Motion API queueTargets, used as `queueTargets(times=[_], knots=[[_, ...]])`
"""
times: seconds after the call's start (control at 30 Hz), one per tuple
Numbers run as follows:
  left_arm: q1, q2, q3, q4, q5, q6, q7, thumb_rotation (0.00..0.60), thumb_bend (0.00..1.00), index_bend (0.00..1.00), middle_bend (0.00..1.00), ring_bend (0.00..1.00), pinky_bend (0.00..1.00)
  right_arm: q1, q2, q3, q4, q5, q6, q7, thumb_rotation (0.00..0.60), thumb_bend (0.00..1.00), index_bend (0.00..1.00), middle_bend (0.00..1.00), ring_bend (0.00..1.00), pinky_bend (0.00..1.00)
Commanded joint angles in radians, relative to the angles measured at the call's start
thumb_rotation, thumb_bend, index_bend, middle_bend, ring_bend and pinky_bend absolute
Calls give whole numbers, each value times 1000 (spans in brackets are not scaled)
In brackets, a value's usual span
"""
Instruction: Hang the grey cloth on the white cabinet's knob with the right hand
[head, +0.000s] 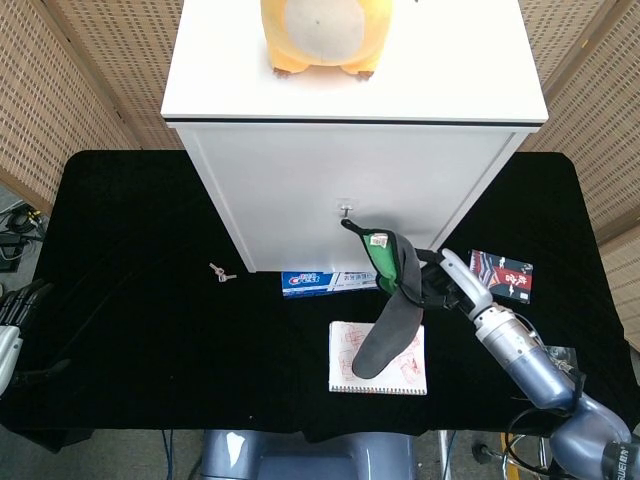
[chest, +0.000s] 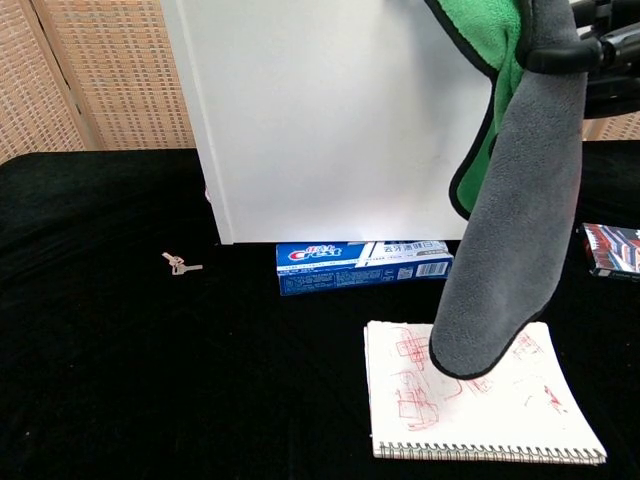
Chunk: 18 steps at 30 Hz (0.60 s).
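Starting nearest you, the spiral notebook (chest: 478, 400) lies under the cloth's hanging tail. Your right hand (head: 445, 283) grips the grey cloth (chest: 520, 230) up in the air in front of the white cabinet (head: 350, 195), green lining showing, its top corner caught on the knob (head: 346, 209). You're past the approach-to-hook step, I judge. Next, let go of the cloth, leaving that black-edged corner on the knob. Your left hand (head: 12, 320) sits idle at the table's edge; it is open.
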Motion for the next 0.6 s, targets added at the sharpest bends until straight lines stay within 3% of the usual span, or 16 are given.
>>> queueTargets(times=[0.03, 0.4, 0.47, 0.53, 0.6], knots=[[0, 0, 0, 0, 1, 0, 1, 600, 0, 0, 0, 0, 0, -1, 2, -1, 2, 4, -6, 7, 600, 645, 800, 1000, 978, 1000], [-1, -1, 1, -1, 1, -1, 6, 600, 0, 0, 0, 0, 0, -7, 17, -1, 1, -11, -17, 33, 600, 655, 786, 1000, 978, 1000], [0, -1, 1, -1, 1, -1, 6, 600, 0, 0, 0, 0, 0, -8, 17, -6, 4, -16, -21, 35, 600, 584, 595, 999, 978, 1000], [0, -2, 1, -1, 1, 0, 6, 600, 0, 0, 0, 0, 0, -12, 13, -14, 12, -38, -15, 31, 600, 281, 165, 994, 978, 1000], [-1, -2, 1, -1, 1, -1, 6, 600, 0, 0, 0, 0, 0, -16, 5, -23, 26, -69, -2, 28, 600, 61, 5, 991, 978, 1000]])
